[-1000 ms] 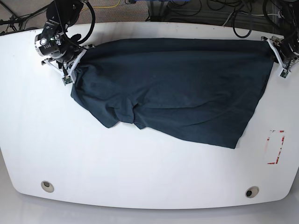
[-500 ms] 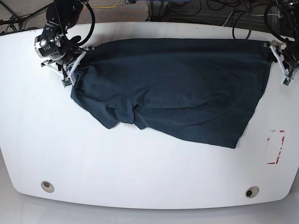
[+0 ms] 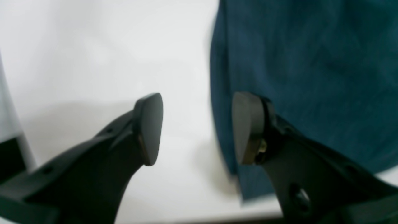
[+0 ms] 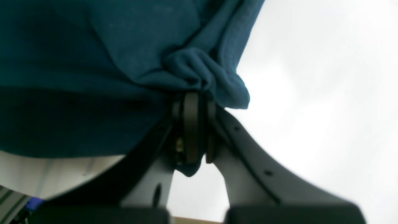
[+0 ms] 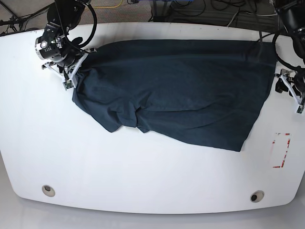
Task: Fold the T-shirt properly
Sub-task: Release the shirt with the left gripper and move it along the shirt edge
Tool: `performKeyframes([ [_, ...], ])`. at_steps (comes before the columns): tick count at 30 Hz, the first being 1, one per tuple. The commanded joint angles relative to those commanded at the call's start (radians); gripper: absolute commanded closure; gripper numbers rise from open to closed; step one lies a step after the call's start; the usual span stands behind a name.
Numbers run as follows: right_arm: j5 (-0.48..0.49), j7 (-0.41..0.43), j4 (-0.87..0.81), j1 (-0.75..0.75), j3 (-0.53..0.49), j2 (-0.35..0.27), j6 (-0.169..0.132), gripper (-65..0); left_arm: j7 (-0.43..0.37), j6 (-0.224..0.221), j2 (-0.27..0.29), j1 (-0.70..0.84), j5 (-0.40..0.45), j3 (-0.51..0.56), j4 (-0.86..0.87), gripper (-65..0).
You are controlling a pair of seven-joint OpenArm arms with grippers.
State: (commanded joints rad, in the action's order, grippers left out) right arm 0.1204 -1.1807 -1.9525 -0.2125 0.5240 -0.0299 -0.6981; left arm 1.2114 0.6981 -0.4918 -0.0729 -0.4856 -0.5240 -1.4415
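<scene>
T-shirt (image 5: 181, 90) lies spread across the top of the white tabletop (image 5: 143, 176), its upper-left corner pinched in the right end effector (image 4: 192, 124), while the left end effector (image 3: 196, 127) hangs apart by the right edge and likely must grab there next.

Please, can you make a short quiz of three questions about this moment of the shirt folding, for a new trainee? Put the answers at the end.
1. True or false: the left gripper is clamped on the T-shirt.
2. Multiple choice: what does the right gripper hold? A) nothing B) a bunched bit of the shirt's edge C) the table's rim
3. In the base view, which of the shirt's far corners is in a gripper?

Key
1. False. Its jaws stand apart, with the shirt's edge beside one finger and white table between them.
2. B. Cloth is gathered between the closed jaws.
3. The far corner at that view's left; the left gripper stands off the shirt's other side.
</scene>
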Motion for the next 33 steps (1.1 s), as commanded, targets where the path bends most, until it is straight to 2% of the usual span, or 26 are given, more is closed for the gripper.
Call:
performKeyframes([
  [4,0.000,0.000,0.000,0.000,0.000,0.002,0.000,0.0,-0.021,0.000,0.000,-0.087,0.000,0.041,0.103,-32.5],
  [11,0.000,0.000,0.000,0.002,0.000,0.003,0.000,0.0,-0.152,0.000,0.002,-0.175,0.000,0.163,0.238,-32.5],
  [18,0.000,0.000,0.000,0.002,0.002,0.003,0.000,0.0,-0.218,0.000,0.031,-0.239,-0.002,0.198,0.365,-32.5],
  [27,0.002,0.000,0.000,0.002,0.002,0.003,0.000,0.0,-0.239,0.000,0.041,-0.285,0.000,0.222,0.442,-32.5],
  [33,0.002,0.000,-0.002,0.002,0.002,0.003,0.000,0.0,-0.272,0.000,0.041,-0.292,0.000,0.307,0.448,-32.5],
])
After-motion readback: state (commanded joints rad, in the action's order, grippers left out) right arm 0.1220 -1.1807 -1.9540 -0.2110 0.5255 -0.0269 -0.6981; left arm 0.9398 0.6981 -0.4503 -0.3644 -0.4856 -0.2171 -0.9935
